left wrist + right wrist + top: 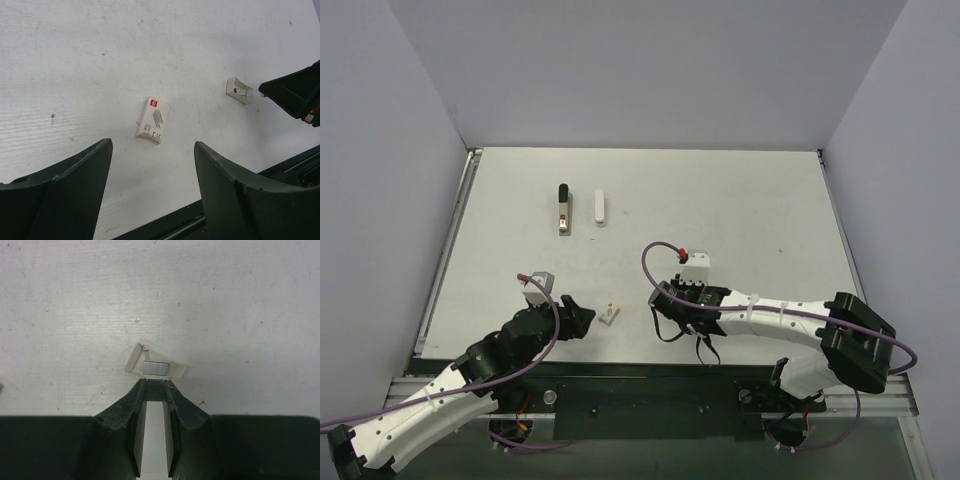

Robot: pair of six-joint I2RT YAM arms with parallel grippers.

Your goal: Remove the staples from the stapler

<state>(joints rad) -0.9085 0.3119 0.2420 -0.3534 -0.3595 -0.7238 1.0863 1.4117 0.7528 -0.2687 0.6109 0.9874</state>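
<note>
The black stapler (563,208) lies open at the far left of the table, with a white part (600,207) beside it. My right gripper (155,386) is shut on a short strip of staples (156,390), at the near edge of a small white paper tray (134,359) that holds another staple strip (155,368). My left gripper (152,145) is open and empty, just short of a small white staple box (153,120). The tray (239,90) and a finger (295,92) of the right gripper also show in the left wrist view. In the top view both grippers, left (582,318) and right (660,298), are near the table's front edge.
The staple box (610,314) lies between the two grippers. The table's front edge (210,200) runs close under the left fingers. Grey walls enclose the table on three sides.
</note>
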